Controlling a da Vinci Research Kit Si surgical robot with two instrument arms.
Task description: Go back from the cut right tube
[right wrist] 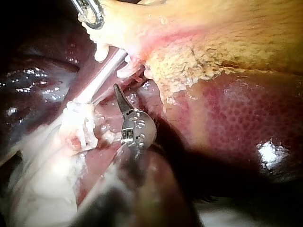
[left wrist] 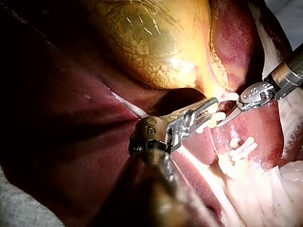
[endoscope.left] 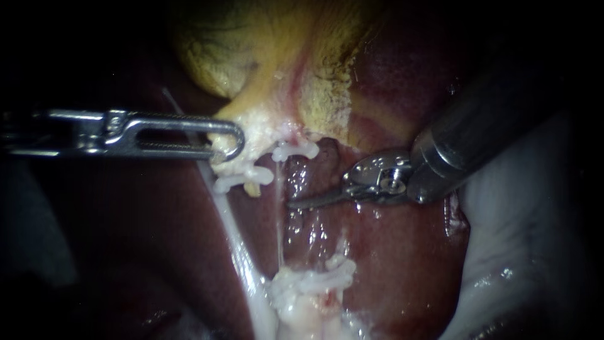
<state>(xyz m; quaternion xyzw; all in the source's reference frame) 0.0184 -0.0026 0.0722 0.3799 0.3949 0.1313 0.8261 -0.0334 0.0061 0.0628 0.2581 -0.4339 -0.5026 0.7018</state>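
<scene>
Yellow gallbladder [endoscope.left: 251,44], dark red liver [endoscope.left: 402,271]

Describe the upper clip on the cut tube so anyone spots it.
Follow the yellow gallbladder down to its pale neck. The white clip sits just below, above the right instrument's tip. Like the clip by the left instrument, it has a gap below.

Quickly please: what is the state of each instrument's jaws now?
Left instrument: shut on the gallbladder edge.
Right instrument: shut, holding nothing.
</scene>
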